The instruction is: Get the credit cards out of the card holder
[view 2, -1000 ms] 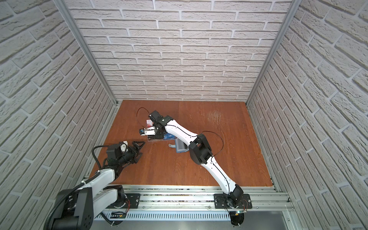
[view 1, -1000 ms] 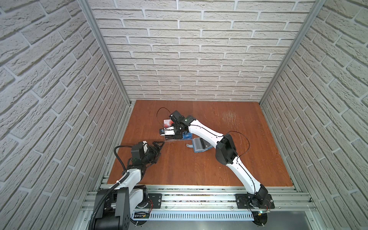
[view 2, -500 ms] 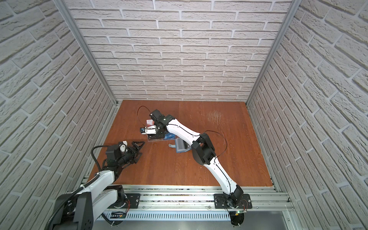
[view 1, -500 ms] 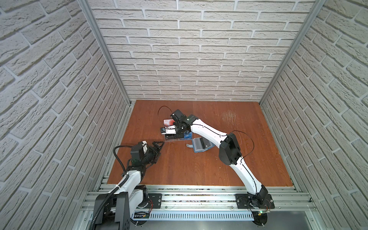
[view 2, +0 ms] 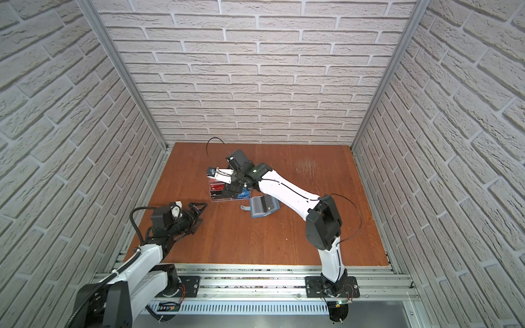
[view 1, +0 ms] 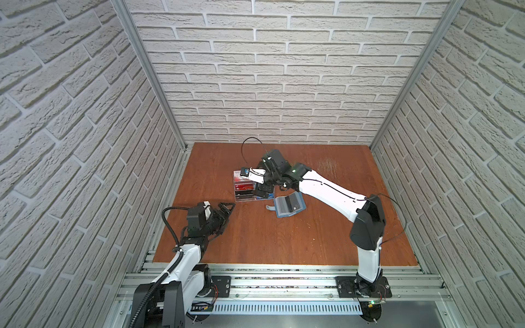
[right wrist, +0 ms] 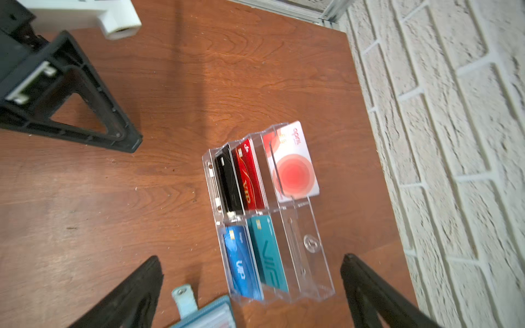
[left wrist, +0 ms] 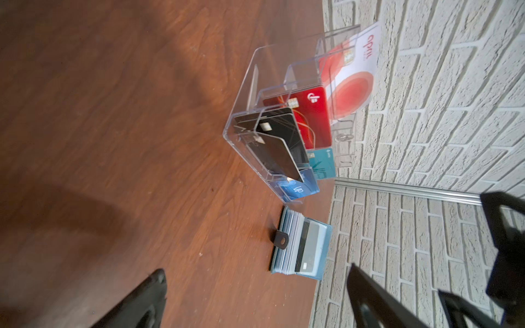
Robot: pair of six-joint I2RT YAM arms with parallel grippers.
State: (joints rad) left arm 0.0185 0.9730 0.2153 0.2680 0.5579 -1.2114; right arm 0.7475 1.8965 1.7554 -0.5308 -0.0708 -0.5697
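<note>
While splayed open, slate-blue card holder (view 1: 289, 206) with pale cards (left wrist: 308, 247) inside; left claw (left wrist: 255, 269), right claw (right wrist: 251, 257) released, empty.

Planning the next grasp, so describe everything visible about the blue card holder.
The card holder is a slate-blue case lying open on the wooden table, sleeves fanned, a grey card with a dark stripe showing. Its snap strap sticks out unfastened. It sits close beside the clear rack; nothing grips it.

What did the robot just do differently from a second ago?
The right pincer opened wide above the clear rack and now holds nothing; its arm drew back slightly to the right. What it let go, if anything, I cannot tell. The left pincer, rack and blue card holder stayed put.
</note>
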